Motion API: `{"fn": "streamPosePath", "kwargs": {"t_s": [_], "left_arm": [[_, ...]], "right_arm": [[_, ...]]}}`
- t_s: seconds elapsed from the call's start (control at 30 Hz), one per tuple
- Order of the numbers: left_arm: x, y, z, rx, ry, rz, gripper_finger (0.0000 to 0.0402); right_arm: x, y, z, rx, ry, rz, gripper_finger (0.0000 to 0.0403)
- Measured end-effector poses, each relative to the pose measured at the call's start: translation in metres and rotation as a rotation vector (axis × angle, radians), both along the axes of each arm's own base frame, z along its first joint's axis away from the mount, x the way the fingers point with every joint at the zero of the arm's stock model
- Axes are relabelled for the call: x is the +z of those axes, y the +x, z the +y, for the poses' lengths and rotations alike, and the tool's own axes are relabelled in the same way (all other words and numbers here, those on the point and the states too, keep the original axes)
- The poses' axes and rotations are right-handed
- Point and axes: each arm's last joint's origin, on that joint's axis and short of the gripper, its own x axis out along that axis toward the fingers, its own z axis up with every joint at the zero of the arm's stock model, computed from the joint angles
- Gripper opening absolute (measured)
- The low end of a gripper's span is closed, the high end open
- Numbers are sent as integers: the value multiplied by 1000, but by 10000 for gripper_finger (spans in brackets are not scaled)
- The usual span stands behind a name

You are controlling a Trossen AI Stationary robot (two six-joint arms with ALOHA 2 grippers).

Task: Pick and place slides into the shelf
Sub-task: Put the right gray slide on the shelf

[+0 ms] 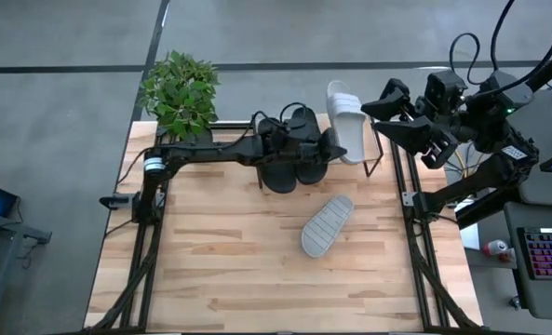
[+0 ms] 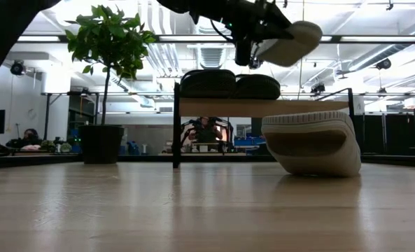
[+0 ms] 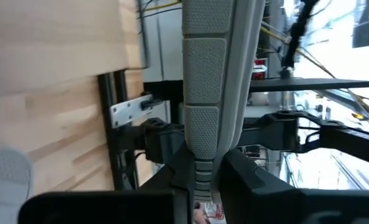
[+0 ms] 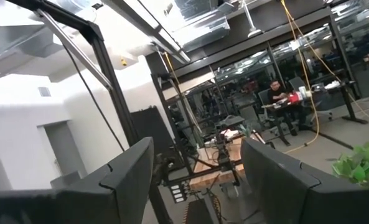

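Note:
The shelf [image 2: 263,106] stands at the table's far edge with the black pair of slides [image 1: 289,154] resting on its plank top [image 2: 231,85]. My left gripper [image 1: 334,146] reaches across from the left and is shut on one pale slide [image 1: 347,119], holding it in the air above the shelf's right end [image 2: 291,42]. The other pale slide [image 1: 328,224] lies sole up on the table in front of the shelf [image 2: 312,143]. My right gripper [image 1: 387,104] hangs raised and open off the table's right far corner, touching nothing [image 4: 196,180]. My left gripper pinches the pale slide between its two fingers at the end away from the strap [image 3: 203,158], one finger on the ribbed sole and one on the footbed side. The fingers come level from the table's left. The slide is lifted clear and tilted above the shelf.
A potted plant [image 1: 178,91] stands at the table's far left corner [image 2: 109,42], beside the shelf. Black frame rails [image 1: 415,233] run along the table's left and right sides. Bare wood lies across the near half of the table [image 1: 257,279].

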Motion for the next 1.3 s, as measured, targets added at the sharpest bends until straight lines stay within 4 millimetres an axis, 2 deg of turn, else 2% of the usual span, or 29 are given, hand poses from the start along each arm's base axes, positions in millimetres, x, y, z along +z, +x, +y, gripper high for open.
{"fn": "streamPosePath", "kwargs": {"t_s": [0.53, 1.17, 1.3], "left_arm": [[7, -14, 13, 37, 21, 96, 24], [-1, -15, 18, 47, 13, 136, 23], [-9, -15, 18, 46, 9, 157, 23]], "right_arm": [[0, -2, 1, 9, -8, -4, 233], [0, -2, 5, 27, -17, -6, 233], [1, -2, 6, 33, -19, -6, 233]]}}
